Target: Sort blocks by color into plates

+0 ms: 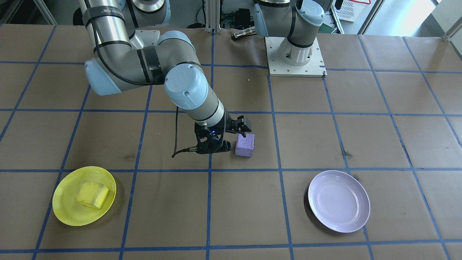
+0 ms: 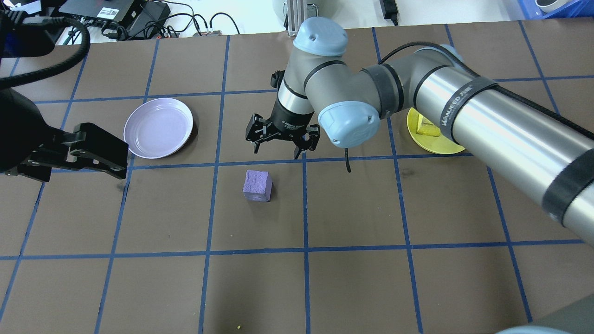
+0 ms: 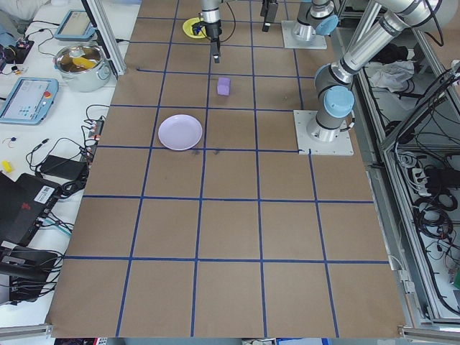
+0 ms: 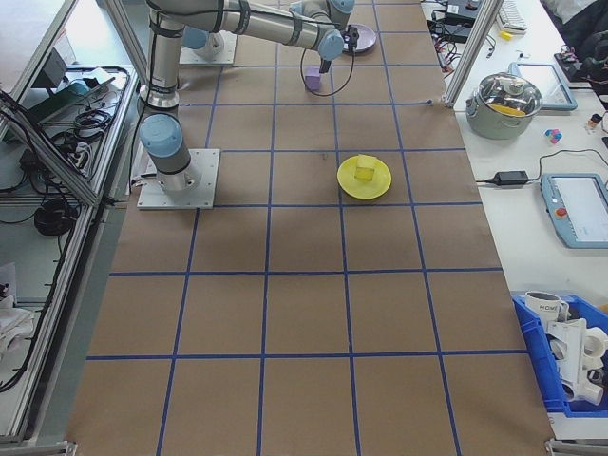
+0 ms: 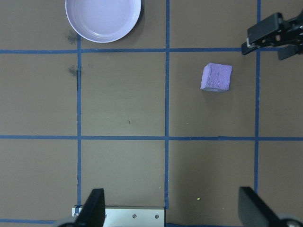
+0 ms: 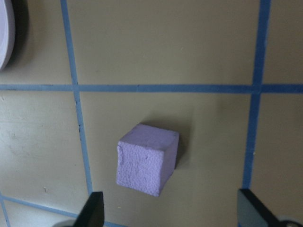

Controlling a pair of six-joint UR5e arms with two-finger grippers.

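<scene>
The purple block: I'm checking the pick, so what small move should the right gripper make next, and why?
Probably lower straight down around the purple block. The right gripper hangs open above it, the block sits free on the table between the fingertips in the wrist view, and the lavender plate is empty while the yellow block is already plated.

The table [image 3: 230, 230] is covered in brown paper marked off into squares by blue tape [image 3: 198, 259]. Two white mounting plates are bolted to it, one [image 1: 296, 57] clear in the front-facing view. Along one side bench sit a steel pot [image 3: 81, 63] with a glass lid and something yellow inside, a tablet-like pendant [image 3: 27, 97] with a red button, a black laptop [image 3: 25, 205] and loose cables [image 3: 68, 162]. The right-end view adds a black power brick [image 4: 514, 178] and a blue bin [image 4: 565, 356] of white parts (what they are is unclear).
</scene>
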